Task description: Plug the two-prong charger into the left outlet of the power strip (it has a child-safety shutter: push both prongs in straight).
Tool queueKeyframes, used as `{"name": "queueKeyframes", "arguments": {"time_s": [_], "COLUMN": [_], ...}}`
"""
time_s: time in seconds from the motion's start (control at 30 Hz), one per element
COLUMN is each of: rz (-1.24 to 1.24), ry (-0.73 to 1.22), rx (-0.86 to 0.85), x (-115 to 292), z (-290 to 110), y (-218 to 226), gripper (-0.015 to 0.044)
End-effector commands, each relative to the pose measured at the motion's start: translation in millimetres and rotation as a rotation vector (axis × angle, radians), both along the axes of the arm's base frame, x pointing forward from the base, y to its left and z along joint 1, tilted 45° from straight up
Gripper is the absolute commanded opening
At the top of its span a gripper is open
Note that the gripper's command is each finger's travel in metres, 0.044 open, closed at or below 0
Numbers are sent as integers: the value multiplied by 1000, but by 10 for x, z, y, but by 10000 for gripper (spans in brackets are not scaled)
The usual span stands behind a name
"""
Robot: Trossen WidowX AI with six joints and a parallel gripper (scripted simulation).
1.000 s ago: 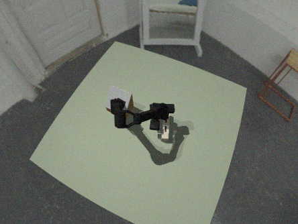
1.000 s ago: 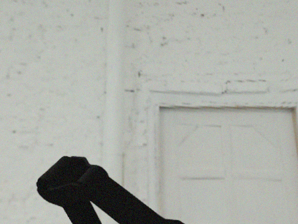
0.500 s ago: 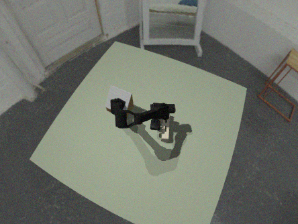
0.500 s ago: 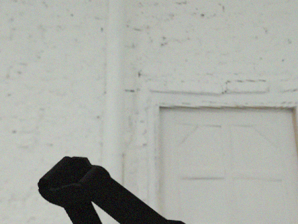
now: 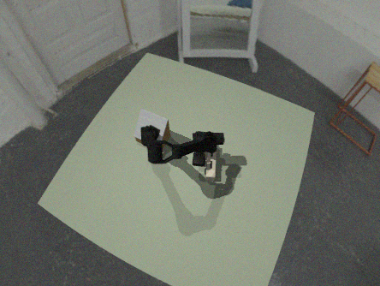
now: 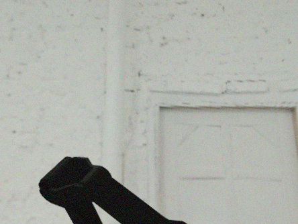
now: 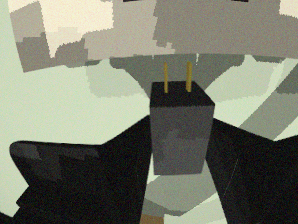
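Observation:
The charger (image 7: 180, 137), a dark grey block with a black end face and two thin brass prongs, is held in the wrist view. My gripper (image 7: 174, 120) is shut on its sides. The prongs point toward the top of that view, at the power strip (image 7: 215, 30) (image 5: 210, 173), which is pale and partly in shadow. The prong tips appear just short of the strip's near edge, with shaded mat showing between. Parts of dark openings show at the top edge of the wrist view; the rest of the strip's face is cut off. In the top view the arm hides the charger.
The black arm (image 5: 184, 150) (image 6: 124, 198) reaches over the pale green mat (image 5: 107, 205) and casts shadows on it. A box with a white top (image 5: 151, 118) and brown sides stands beside the arm. A framed mirror (image 5: 218, 53) and a wooden-topped stool (image 5: 371, 77) stand beyond the mat.

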State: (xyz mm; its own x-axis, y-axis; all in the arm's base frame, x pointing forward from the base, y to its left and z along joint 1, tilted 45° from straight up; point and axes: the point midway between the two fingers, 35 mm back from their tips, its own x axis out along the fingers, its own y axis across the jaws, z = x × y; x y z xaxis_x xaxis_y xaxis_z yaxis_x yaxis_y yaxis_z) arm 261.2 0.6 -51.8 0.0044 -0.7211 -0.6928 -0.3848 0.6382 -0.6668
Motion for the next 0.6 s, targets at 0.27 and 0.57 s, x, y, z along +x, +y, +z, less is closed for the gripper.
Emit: {"name": "queueKeyframes", "arguments": {"time_s": [0.27,0.57], "rz": [3,3], "ry": [5,5], "rx": [0,0], "x": [32,44], "z": [-6,-9], "y": [13,17], "gripper": [0,0]}}
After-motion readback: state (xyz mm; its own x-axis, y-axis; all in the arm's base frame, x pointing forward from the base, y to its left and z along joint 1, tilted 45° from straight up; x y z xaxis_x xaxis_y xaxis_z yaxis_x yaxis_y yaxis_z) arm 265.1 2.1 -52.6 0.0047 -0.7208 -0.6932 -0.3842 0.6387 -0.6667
